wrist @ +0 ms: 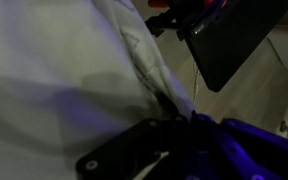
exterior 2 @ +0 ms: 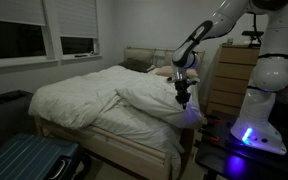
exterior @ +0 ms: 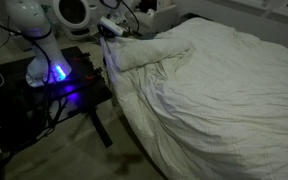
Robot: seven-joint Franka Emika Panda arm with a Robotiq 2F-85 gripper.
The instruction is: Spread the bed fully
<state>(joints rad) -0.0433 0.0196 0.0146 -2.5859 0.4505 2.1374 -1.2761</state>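
Note:
The bed (exterior: pixel 229 95) fills most of both exterior views, its white wrinkled duvet (exterior 2: pixel 79 100) bunched and folded over near one side. My gripper (exterior 2: pixel 183 97) hangs at that side edge, over the folded part (exterior: pixel 144 55), and its jaws are shut. In the wrist view the dark fingers (wrist: pixel 134 150) come in from the bottom, and a pinched ridge of white duvet (wrist: pixel 149 70) runs down into the gripper (wrist: pixel 174 120). The gripper (exterior: pixel 108 30) also shows at the bed's edge beside the robot.
A small black table (exterior: pixel 79 85) with a blue light carries the white robot base (exterior: pixel 42 45), right beside the bed. A wooden dresser (exterior 2: pixel 229 75) stands behind the arm. At the bed's foot lies a blue ribbed case (exterior 2: pixel 29 160). Bare floor (wrist: pixel 254 75) runs along the bed.

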